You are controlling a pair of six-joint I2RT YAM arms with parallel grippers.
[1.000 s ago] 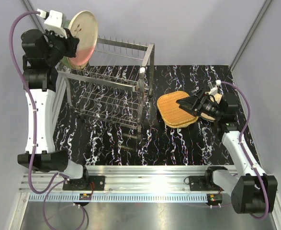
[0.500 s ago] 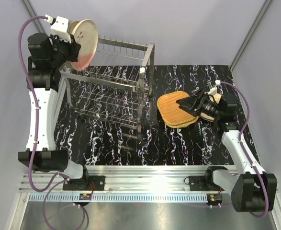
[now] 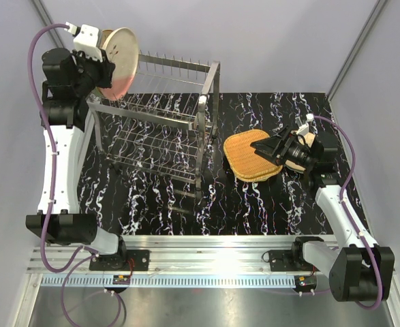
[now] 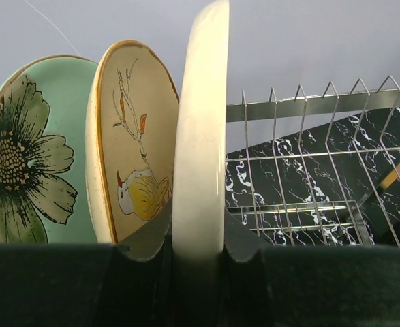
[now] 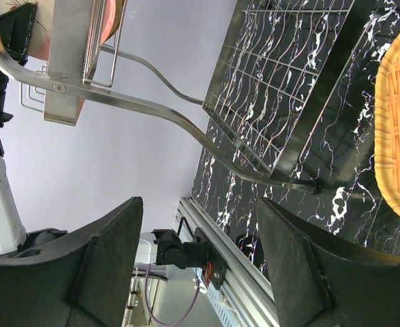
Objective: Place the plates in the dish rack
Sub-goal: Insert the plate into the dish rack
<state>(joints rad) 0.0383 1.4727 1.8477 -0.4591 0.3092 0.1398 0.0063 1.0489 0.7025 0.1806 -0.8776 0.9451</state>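
My left gripper [image 3: 97,63] is shut on the rim of a cream plate with a pinkish lower part [image 3: 120,58], holding it upright over the far left end of the dish rack [image 3: 160,129]. In the left wrist view this plate [image 4: 201,136] stands edge-on between the jaws of that gripper [image 4: 198,245]. To its left stand a cream bird plate [image 4: 135,150] and a mint-green flower plate [image 4: 22,157]. My right gripper [image 3: 264,148] hangs open well above an orange wicker plate [image 3: 246,158] that lies flat on the table. Nothing is between its fingers [image 5: 111,259].
The rack's upright prongs [image 4: 302,102] run right of the held plate. The rack's looped end handle [image 5: 152,109] faces the right wrist camera, with the wicker plate's edge [image 5: 398,122] at right. A pale plate edge [image 3: 311,140] shows behind the right wrist. The arms' rail [image 3: 206,262] runs along the near edge.
The left arm has lowered the cream plate slightly above the rack's end. The right arm has not moved.
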